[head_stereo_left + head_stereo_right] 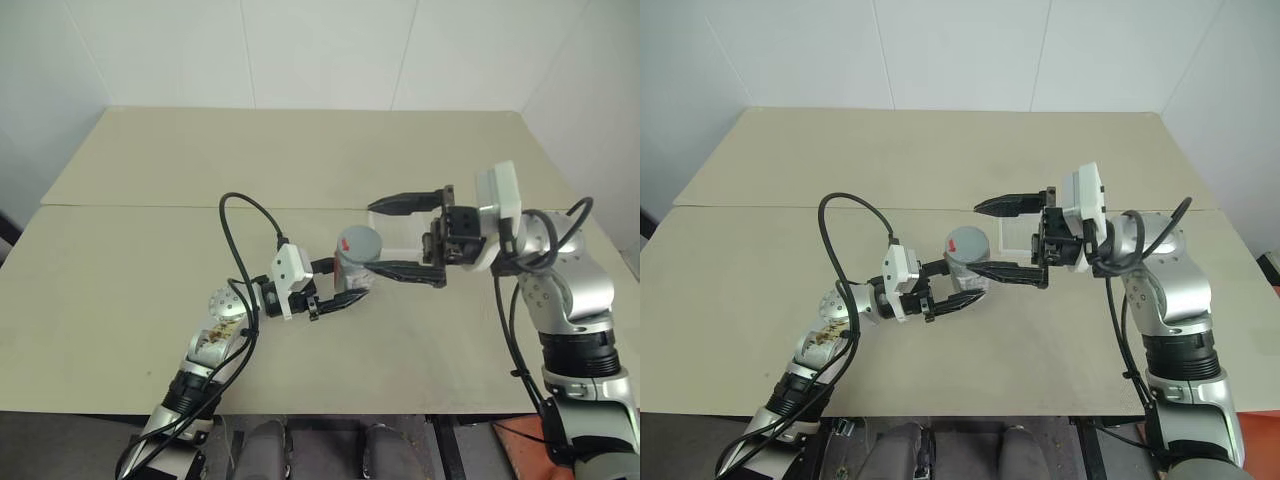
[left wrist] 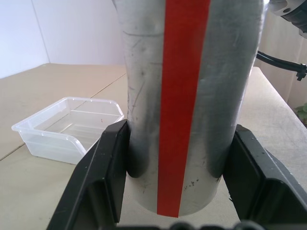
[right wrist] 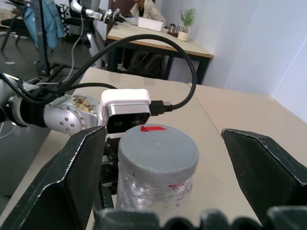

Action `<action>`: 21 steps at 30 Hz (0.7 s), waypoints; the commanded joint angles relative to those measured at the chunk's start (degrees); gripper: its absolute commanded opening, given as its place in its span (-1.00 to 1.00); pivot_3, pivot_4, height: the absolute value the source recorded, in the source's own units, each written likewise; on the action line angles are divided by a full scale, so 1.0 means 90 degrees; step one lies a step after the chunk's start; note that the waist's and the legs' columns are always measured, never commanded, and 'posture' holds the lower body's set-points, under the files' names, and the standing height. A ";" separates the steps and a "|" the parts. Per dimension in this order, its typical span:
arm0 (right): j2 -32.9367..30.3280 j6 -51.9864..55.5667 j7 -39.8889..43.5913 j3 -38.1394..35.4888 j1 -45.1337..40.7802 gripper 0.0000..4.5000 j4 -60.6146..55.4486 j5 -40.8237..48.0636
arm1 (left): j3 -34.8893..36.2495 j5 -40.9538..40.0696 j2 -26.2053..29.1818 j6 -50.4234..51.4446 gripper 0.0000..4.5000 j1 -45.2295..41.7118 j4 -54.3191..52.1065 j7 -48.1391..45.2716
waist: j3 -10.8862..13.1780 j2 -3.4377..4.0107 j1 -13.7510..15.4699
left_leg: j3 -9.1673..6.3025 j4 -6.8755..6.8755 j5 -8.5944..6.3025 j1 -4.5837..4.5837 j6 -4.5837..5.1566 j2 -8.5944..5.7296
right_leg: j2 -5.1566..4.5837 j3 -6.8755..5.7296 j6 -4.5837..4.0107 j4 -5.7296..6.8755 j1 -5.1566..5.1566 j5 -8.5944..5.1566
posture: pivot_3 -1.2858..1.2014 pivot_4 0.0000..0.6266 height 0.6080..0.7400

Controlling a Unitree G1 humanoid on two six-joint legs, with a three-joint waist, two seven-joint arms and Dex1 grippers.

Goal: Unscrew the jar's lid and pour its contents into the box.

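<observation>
Left gripper [image 1: 338, 287]: clamped on the jar; its two black fingers [image 2: 108, 158] press against opposite sides of the jar's lower body.
Jar [image 1: 352, 268]: held upright above the tabletop, near the middle of the scene; silvery body with a red stripe [image 2: 184, 105] running down the side that faces the left wrist camera.
Lid [image 3: 158, 152]: grey, round, seated on the jar's mouth; a small red mark sits at its far edge in the right wrist view.
Right gripper [image 1: 397, 236]: fingers spread wide apart, pointing toward the robot's left; one finger [image 1: 402, 203] passes behind the jar, the other [image 1: 405, 270] in front of it at about lid height; the lid lies between them with a gap on each side in the right wrist view.
Box [image 2: 67, 125]: clear plastic, standing on the tabletop behind the jar, partly hidden by the jar and the right gripper in the head views; its floor looks bare.
Contents: cannot be made out.
Tabletop [image 1: 150, 250]: beige, with a seam running across it behind the grippers.
</observation>
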 commanded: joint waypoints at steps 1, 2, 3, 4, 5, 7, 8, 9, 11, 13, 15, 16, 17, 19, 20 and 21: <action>0.0035 0.0007 -0.0016 0.0003 -0.0096 0.98 -0.0210 0.0083 | -0.0022 -0.0015 -0.0019 -0.0110 0.11 -0.0069 -0.0141 -0.0019 | 0.0000 0.0000 -0.0004 | 0.0000 0.0000 0.0000 0.0000 0.0000 0.0000 | 0.0000 0.0000 0.0000 0.0000 0.0000 0.0000 | 0.03 -0.52 1.00; 0.0048 -0.0001 -0.0007 0.0035 -0.0113 0.98 -0.0190 0.0069 | -0.0021 -0.0012 -0.0018 -0.0115 0.11 -0.0067 -0.0141 -0.0019 | 0.0000 0.0000 -0.0004 | 0.0000 0.0000 0.0000 0.0000 0.0000 0.0000 | 0.0000 0.0000 0.0000 0.0001 -0.0001 0.0000 | 0.03 -0.52 1.00; 0.0072 -0.0002 -0.0009 0.0066 -0.0143 0.98 -0.0159 0.0053 | -0.0016 -0.0012 -0.0017 -0.0121 0.11 -0.0066 -0.0140 -0.0018 | 0.0000 0.0000 -0.0004 | 0.0000 0.0000 0.0000 0.0001 0.0000 0.0001 | 0.0000 0.0000 0.0000 0.0001 -0.0001 0.0000 | 0.03 -0.52 1.00; 0.0086 0.0010 -0.0009 0.0096 -0.0170 0.98 -0.0128 0.0036 | -0.0017 -0.0007 -0.0020 -0.0128 0.11 -0.0062 -0.0142 -0.0012 | 0.0000 0.0000 -0.0004 | 0.0000 0.0000 0.0000 0.0001 0.0000 0.0000 | 0.0000 0.0000 0.0000 0.0001 0.0000 0.0000 | 0.03 -0.52 1.00; 0.0099 -0.0006 0.0006 0.0126 -0.0197 0.98 -0.0085 0.0006 | -0.0019 -0.0005 -0.0028 -0.0129 0.11 -0.0059 -0.0145 -0.0002 | 0.0000 0.0000 -0.0004 | 0.0000 0.0000 0.0000 0.0001 0.0000 0.0000 | 0.0000 0.0000 0.0000 0.0001 0.0000 0.0000 | 0.03 -0.52 1.00; 0.0109 -0.0005 0.0012 0.0176 -0.0252 0.98 0.0004 -0.0039 | -0.0023 0.0001 -0.0042 -0.0134 0.11 -0.0055 -0.0147 0.0013 | 0.0000 0.0000 -0.0004 | 0.0000 0.0000 0.0000 0.0001 0.0000 0.0000 | 0.0000 0.0000 0.0000 0.0001 -0.0001 0.0000 | 0.03 -0.52 1.00; 0.0111 -0.0014 0.0010 0.0203 -0.0282 0.98 0.0054 -0.0073 | -0.0023 0.0002 -0.0045 -0.0139 0.11 -0.0048 -0.0151 0.0016 | 0.0000 0.0000 -0.0005 | 0.0000 0.0000 0.0000 0.0001 0.0000 0.0000 | 0.0000 0.0000 0.0000 0.0001 -0.0001 0.0000 | 0.03 -0.52 1.00; 0.0113 -0.0023 0.0018 0.0222 -0.0310 0.98 0.0103 -0.0094 | -0.0023 0.0004 -0.0051 -0.0145 0.11 -0.0041 -0.0153 0.0023 | 0.0000 0.0000 -0.0005 | 0.0000 0.0000 0.0000 0.0001 0.0000 0.0000 | 0.0001 0.0000 0.0000 0.0001 -0.0001 0.0000 | 0.03 -0.52 1.00; 0.0111 -0.0040 0.0048 0.0247 -0.0346 0.98 0.0175 -0.0120 | -0.0022 0.0011 -0.0058 -0.0166 0.11 -0.0017 -0.0162 0.0036 | 0.0000 0.0000 0.0002 | 0.0000 0.0000 0.0000 0.0000 0.0000 0.0000 | 0.0000 -0.0001 0.0000 0.0001 0.0000 0.0000 | 0.03 -0.52 1.00; 0.0103 -0.0038 0.0086 0.0257 -0.0371 0.98 0.0217 -0.0133 | -0.0020 0.0009 -0.0061 -0.0171 0.11 0.0001 -0.0180 0.0056 | 0.0000 0.0000 -0.0001 | 0.0000 0.0000 0.0000 -0.0001 0.0000 -0.0001 | 0.0001 0.0000 0.0000 0.0000 0.0000 0.0000 | 0.03 -0.52 1.00; 0.0105 -0.0030 0.0119 0.0250 -0.0394 0.98 0.0255 -0.0141 | -0.0023 0.0006 -0.0062 -0.0170 0.11 0.0010 -0.0194 0.0073 | 0.0000 0.0000 -0.0004 | 0.0000 0.0000 0.0000 0.0000 0.0000 0.0000 | 0.0001 0.0000 0.0000 0.0000 -0.0001 0.0000 | 0.03 -0.52 1.00; 0.0099 -0.0016 0.0136 0.0255 -0.0410 0.98 0.0275 -0.0149 | -0.0024 0.0004 -0.0062 -0.0170 0.11 0.0015 -0.0201 0.0078 | 0.0000 0.0000 -0.0005 | 0.0000 0.0000 0.0000 0.0000 0.0000 0.0000 | 0.0001 0.0000 0.0000 0.0001 -0.0001 0.0000 | 0.03 -0.52 1.00; 0.0093 0.0002 0.0146 0.0264 -0.0426 0.98 0.0289 -0.0157 | -0.0024 0.0002 -0.0062 -0.0173 0.11 0.0020 -0.0205 0.0080 | 0.0000 0.0000 -0.0004 | 0.0000 0.0000 0.0000 0.0001 0.0000 0.0000 | 0.0001 -0.0001 0.0000 0.0001 -0.0001 0.0000 | 0.03 -0.52 1.00; 0.0079 0.0041 0.0178 0.0275 -0.0451 0.98 0.0312 -0.0154 | -0.0024 -0.0002 -0.0064 -0.0175 0.11 0.0026 -0.0210 0.0085 | 0.0000 0.0000 -0.0005 | 0.0000 0.0000 0.0000 0.0001 0.0000 0.0000 | 0.0001 0.0000 0.0000 0.0001 -0.0001 0.0000 | 0.03 -0.52 1.00; 0.0076 0.0053 0.0194 0.0278 -0.0466 0.98 0.0327 -0.0154 | -0.0024 -0.0003 -0.0062 -0.0180 0.11 0.0025 -0.0206 0.0084 | 0.0000 0.0000 -0.0003 | 0.0000 0.0000 0.0000 0.0001 0.0000 0.0000 | 0.0001 0.0000 0.0000 0.0001 -0.0001 0.0000 | 0.03 -0.52 1.00; 0.0069 0.0074 0.0208 0.0283 -0.0478 0.98 0.0343 -0.0158 | -0.0024 -0.0004 -0.0065 -0.0184 0.11 0.0022 -0.0199 0.0085 | 0.0000 0.0000 -0.0002 | 0.0000 0.0000 0.0000 0.0000 0.0000 0.0000 | 0.0001 0.0000 0.0000 0.0001 -0.0001 0.0000 | 0.03 -0.52 1.00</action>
